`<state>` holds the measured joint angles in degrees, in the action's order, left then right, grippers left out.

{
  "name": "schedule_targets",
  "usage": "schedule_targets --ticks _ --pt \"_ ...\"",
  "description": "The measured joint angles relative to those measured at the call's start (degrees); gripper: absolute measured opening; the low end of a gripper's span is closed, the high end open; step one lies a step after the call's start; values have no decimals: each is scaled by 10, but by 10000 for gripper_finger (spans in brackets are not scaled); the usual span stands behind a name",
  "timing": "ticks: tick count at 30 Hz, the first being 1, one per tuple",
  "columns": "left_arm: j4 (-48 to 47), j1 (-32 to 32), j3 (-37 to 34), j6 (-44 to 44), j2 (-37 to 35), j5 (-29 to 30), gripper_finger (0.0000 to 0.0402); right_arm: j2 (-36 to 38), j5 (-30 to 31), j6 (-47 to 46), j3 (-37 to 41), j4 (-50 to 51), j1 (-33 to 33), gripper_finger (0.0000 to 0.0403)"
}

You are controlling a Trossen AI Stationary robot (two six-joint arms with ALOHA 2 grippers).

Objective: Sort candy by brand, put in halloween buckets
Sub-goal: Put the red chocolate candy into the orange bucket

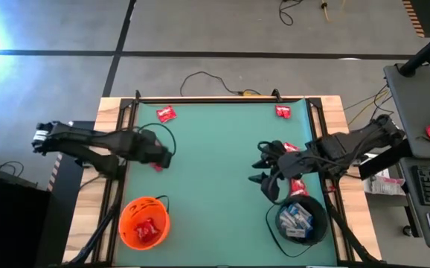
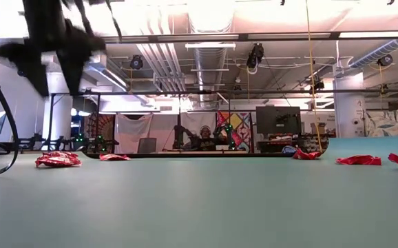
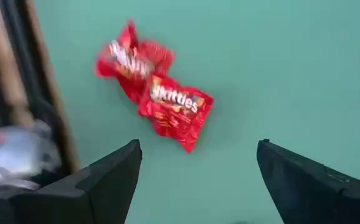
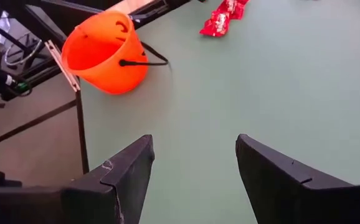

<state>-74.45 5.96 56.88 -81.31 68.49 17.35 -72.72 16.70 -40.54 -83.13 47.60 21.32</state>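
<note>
Jaws of my left gripper [image 3: 195,180] stand wide apart, empty; two red candy packets [image 3: 175,112] lie just ahead, overlapping on the green mat [image 3: 304,74]. My right gripper [image 4: 192,168] gapes empty too; nothing obstructs the orange bucket [image 4: 105,53] beyond.

The left arm reaches in from the table's left edge, its left gripper [image 1: 158,158] held above the mat near that side, fingers [image 3: 108,180] spread wide — nothing between them. The right arm comes in from the right edge and bends toward the middle, its right gripper [image 1: 263,167] also raised off the mat, its two dark fingers [image 4: 114,180] parted and empty.
</note>
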Motion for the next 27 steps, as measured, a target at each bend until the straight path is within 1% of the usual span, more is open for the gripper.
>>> schedule_targets --ticks 1,3,6,9,14,17,20,24,27 --pt "38 -20 -28 -7 2 -14 303 -3 0 -2 0 0 0 219" --pt "114 -46 -72 -29 7 -23 303 -10 0 -6 0 1 0 219" --pt "190 -58 -120 -107 17 -2 303 -17 -2 -6 0 1 0 219" --pt "187 -59 -157 -199 38 8 303 -20 -2 1 0 2 0 219" --pt "202 -59 -204 -315 69 19 303 -20 -3 25 0 4 2 219" --pt "251 -59 -223 -343 92 41 303 -20 -7 31 0 11 2 219" --pt "285 -63 -232 -370 123 41 303 -20 -20 31 0 25 1 219" --pt "277 -63 -226 -418 166 46 298 -20 -22 40 0 35 2 219" --pt "268 -63 -207 -391 189 39 270 -20 -23 46 0 45 1 219"
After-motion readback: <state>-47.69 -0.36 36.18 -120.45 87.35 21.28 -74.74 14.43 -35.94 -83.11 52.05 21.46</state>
